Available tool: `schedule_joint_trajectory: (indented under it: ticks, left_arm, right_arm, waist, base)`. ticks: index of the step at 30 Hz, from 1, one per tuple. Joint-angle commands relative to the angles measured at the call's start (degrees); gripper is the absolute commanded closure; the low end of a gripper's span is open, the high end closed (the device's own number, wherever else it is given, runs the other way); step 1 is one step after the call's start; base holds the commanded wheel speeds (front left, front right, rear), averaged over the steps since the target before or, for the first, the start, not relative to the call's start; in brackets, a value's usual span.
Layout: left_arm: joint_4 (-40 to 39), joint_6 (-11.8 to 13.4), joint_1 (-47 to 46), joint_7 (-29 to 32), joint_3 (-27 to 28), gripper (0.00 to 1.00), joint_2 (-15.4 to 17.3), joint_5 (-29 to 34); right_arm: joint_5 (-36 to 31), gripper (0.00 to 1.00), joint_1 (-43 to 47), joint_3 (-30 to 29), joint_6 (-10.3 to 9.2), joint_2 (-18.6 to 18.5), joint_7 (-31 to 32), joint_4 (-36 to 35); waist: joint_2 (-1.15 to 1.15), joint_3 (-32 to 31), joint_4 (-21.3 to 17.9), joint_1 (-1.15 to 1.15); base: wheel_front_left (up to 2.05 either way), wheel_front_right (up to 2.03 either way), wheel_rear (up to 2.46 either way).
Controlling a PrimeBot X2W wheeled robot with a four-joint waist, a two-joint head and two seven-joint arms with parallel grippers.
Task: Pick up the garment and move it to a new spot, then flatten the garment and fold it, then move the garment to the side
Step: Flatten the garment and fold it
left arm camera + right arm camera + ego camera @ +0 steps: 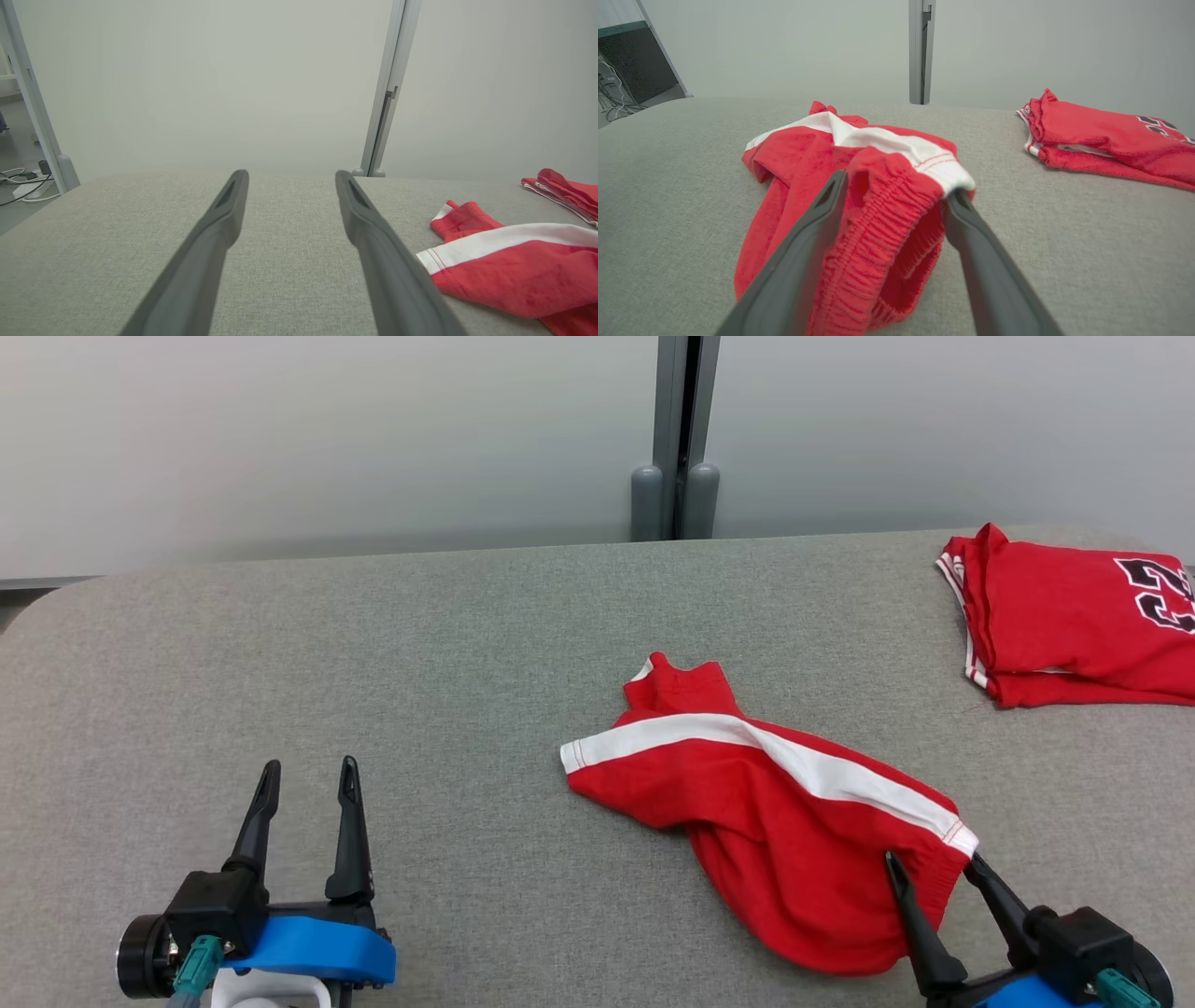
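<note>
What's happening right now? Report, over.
Left gripper open, empty. Right gripper open, astride crumpled garment edge. Folded jersey far off; nothing in the way.

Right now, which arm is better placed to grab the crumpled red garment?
Right. The right end effector is open, straddling the elastic waistband of the crumpled red garment. The left end effector is open over bare table, apart from it.

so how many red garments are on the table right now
2. A crumpled garment lies mid-table, its near end between the right gripper fingers; a folded jersey sits far right.
</note>
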Motion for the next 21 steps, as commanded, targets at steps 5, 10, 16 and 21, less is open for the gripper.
schedule_joint_trajectory:
  ticks: [5,10,16,21]
  left_arm:
    - [-0.16,-0.17,-0.33,-0.24,0.11,0.0,-0.05,-0.08]
    - [-0.43,-0.04,-0.42,-0.25,0.81,0.0,-0.06,0.21]
    - [-0.57,-0.24,-0.37,-0.25,1.11,0.0,-0.05,0.73]
    - [-0.91,-0.32,0.09,-0.24,1.15,0.0,-0.06,0.9]
  right_arm:
    - [0.81,0.0,3.16,-2.88,0.0,-0.93,0.39,1.69]
    - [-0.12,0.0,3.23,-6.33,0.0,-0.18,-0.46,0.8]
    - [-1.68,0.0,0.6,-8.73,0.0,1.0,-1.68,-3.02]
    - [-3.3,0.0,-1.15,-10.19,0.0,3.46,-2.1,-7.24]
  waist:
    - [0.0,0.47,-0.7,0.01]
    - [0.0,0.7,-1.78,0.01]
    - [0.0,0.46,-2.19,0.01]
    - [0.0,0.17,-1.69,0.01]
  base:
    - [0.0,0.0,0.0]
    - [0.0,0.0,0.0]
    - [0.0,0.0,0.0]
    - [0.0,0.0,0.0]
